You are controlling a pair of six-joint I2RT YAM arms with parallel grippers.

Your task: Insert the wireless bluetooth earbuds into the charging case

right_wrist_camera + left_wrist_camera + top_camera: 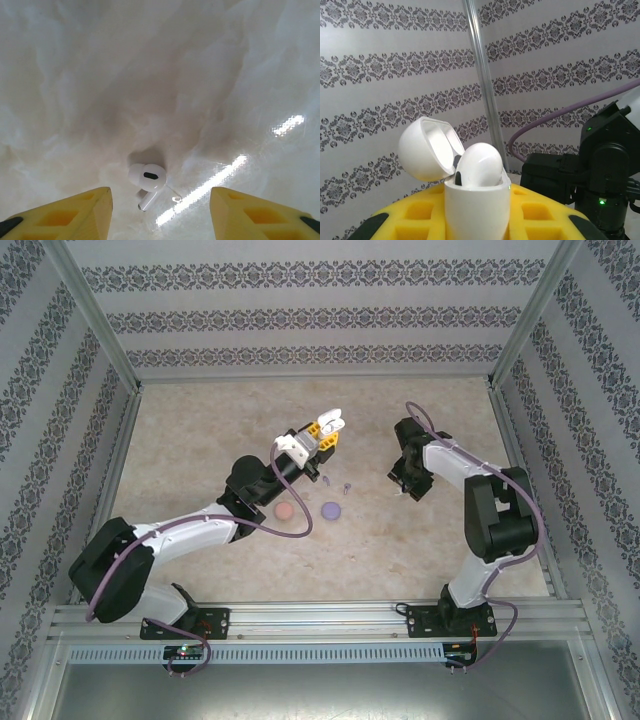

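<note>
Top view. Left arm (200, 530) stretched on a diagonal from its base toward mid-counter (200, 440), wrist lifted. Left end effector (325, 433) clamped on a white case (333, 420), held above the counter with its open end facing away from the base. Below it, a pink case (283, 510) and a purple case (331, 509) side by side on the counter. Tiny buds (346, 485) just beyond the purple one, too small to tell which way they point. Right arm (490, 510) folded in a tall bend, forearm reaching left, right end effector (408, 483) aimed down at the counter.

Left wrist view. Case upright, pinched tight between the yellow fingers (415, 215). Lid (427, 150) swung open, tipped back to the left. Seated earbud (479, 167) in the case, rounded head up and proud of the rim, stem hidden below, long axis roughly vertical.

Right wrist view. Right end effector spread wide, gripping nothing. Loose earbud (147, 180) flat on the counter, between and just past the fingertips, touching neither. Head away from the camera, stem toward it and slightly left, dark oval facing up.
</note>
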